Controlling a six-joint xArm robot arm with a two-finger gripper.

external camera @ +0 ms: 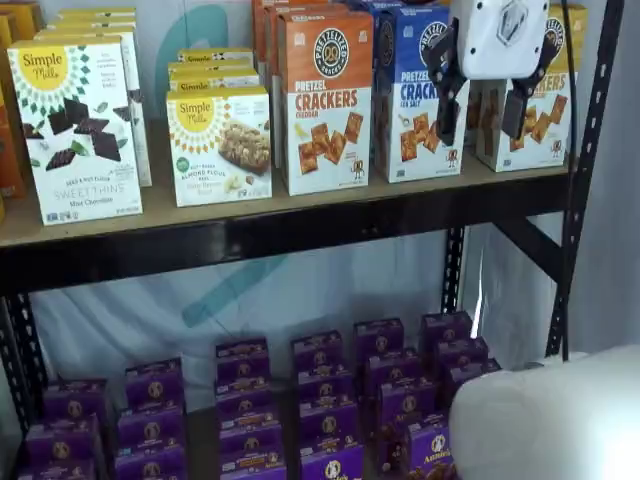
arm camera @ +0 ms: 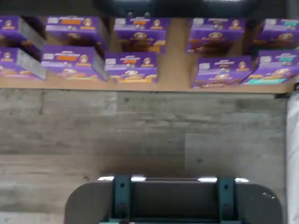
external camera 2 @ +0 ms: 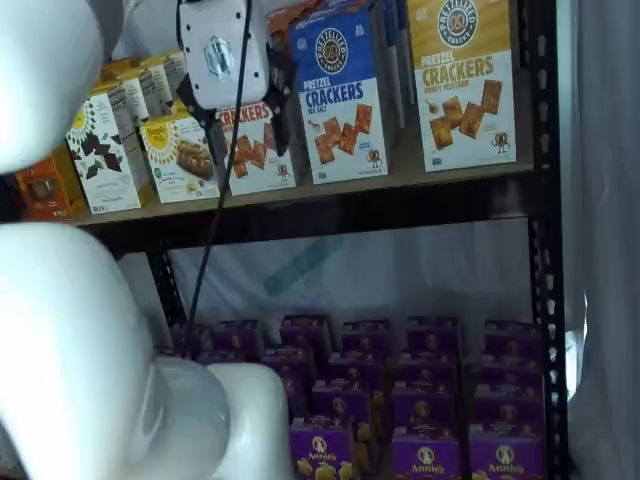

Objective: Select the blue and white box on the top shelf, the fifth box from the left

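Biggest hazard: striking the top shelf (external camera: 250,235), its black front beam at six o'clock of the gripper (external camera: 482,110), if lowered during the reach. Next: catching the wrong carton. Stands upright on the board, the blue and white box (external camera: 410,100), pressed close to the orange-topped box (external camera: 325,100) at its nine o'clock and near the yellow-topped box (external camera: 548,110) at its three o'clock. Hangs in front of the blue box's three o'clock edge, overlapping the gap toward the yellow one, so likely to land a finger on the neighbour or tip the target backward unless shifted toward nine o'clock. Spread wide, with a plain gap between the two black fingers (external camera: 447,100).

Room: open air in front of the row; hardly any slot on the orange side, slightly more on the yellow side. Black upright (external camera: 590,150) at three o'clock of the gripper, limiting travel that way. Purple boxes (external camera: 330,400) far below at six o'clock, well clear.
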